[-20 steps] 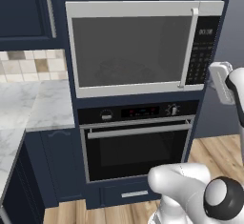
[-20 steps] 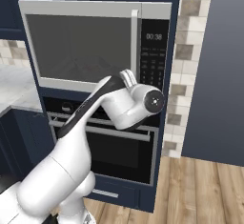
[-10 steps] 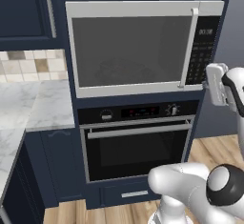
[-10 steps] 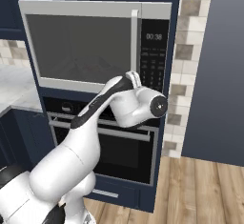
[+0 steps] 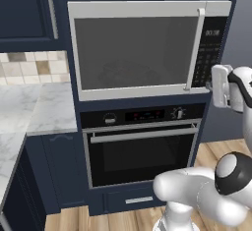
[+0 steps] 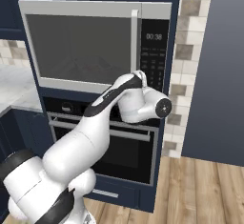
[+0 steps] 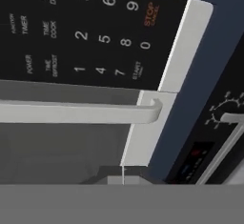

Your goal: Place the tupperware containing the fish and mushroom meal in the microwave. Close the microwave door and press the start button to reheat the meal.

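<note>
Hand view: keypad (image 7: 86, 37) and door handle (image 7: 81, 112) are seen rolled sideways; closed end effector (image 7: 123, 179) is cut off at bottom. Arm is shifted closer to microwave (image 6: 95, 46) than before.

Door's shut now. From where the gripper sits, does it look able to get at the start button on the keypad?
Probably yes. The gripper, shut, faces the microwave's keypad closely, and nothing lies between it and the start button. The door handle runs beside the keys, not over them.

From behind the arm, we look forward at the microwave (image 5: 147, 48) (image 6: 95, 42) from the left and from the right, and our hand camera, rolled sideways, looks very close at its keypad (image 7: 95, 32).
</note>
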